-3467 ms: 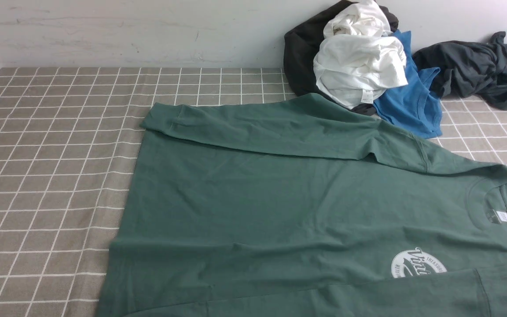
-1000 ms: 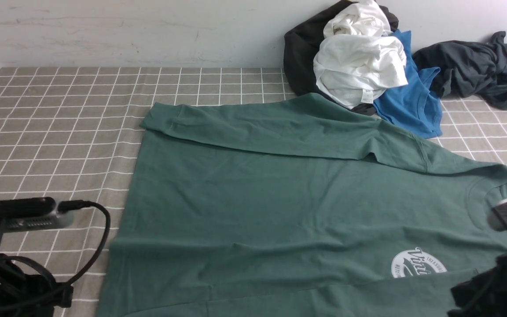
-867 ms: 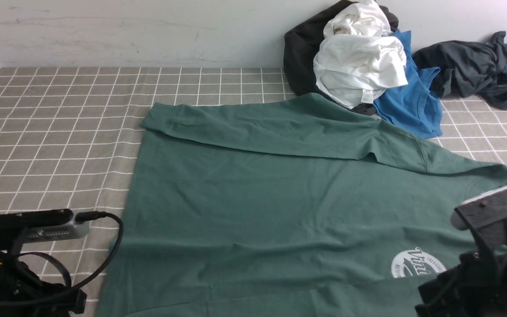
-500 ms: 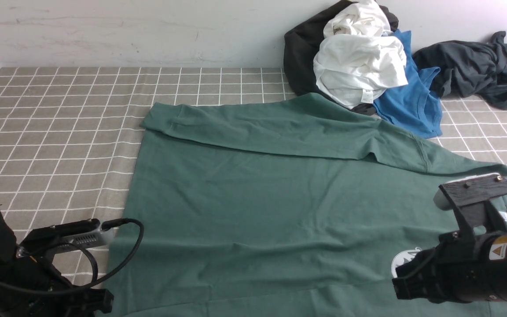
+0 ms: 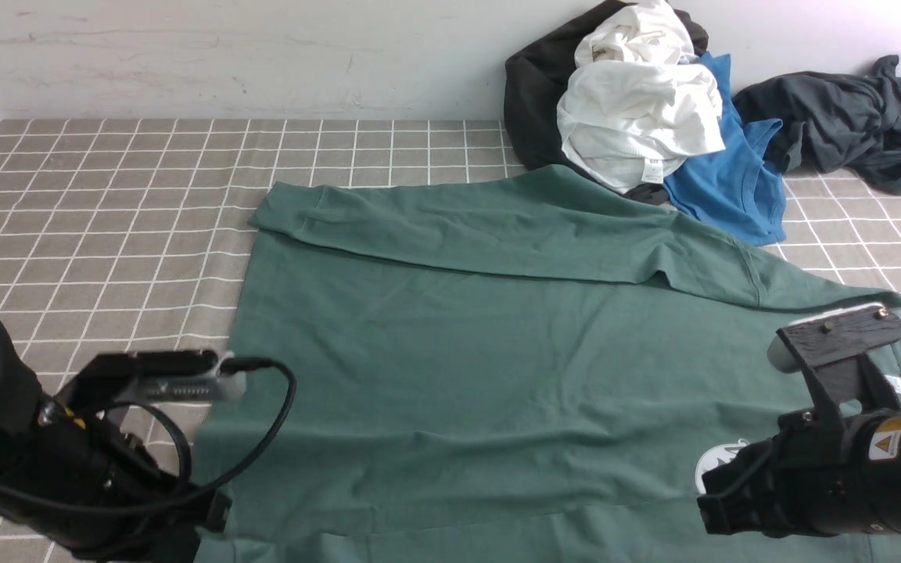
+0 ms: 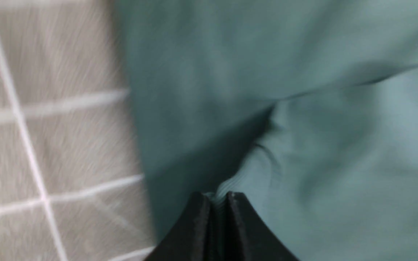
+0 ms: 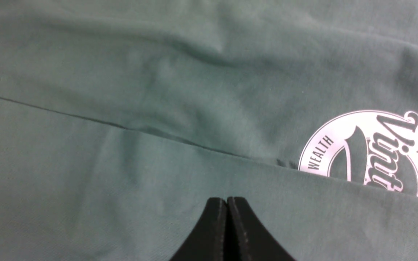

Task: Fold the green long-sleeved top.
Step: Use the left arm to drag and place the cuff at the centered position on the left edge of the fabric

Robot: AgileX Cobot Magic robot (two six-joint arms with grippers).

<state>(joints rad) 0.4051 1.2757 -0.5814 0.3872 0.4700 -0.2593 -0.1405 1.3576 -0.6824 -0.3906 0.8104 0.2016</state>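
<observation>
One green long-sleeved top (image 5: pixel 497 352) lies spread across the centre and lower right of the front view. The left gripper (image 6: pixel 218 197) has its two fingers clenched almost together, with the top's ribbed cuff at their tips. The right gripper (image 7: pixel 227 201) has its two fingers pressed together on nothing, over the sleeve beside the one white logo (image 7: pixel 376 156).

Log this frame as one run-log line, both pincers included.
left pincer: shut on green long-sleeved top cuff | right pincer: shut over near sleeve, near chest logo | far sleeve: folded across body
</observation>
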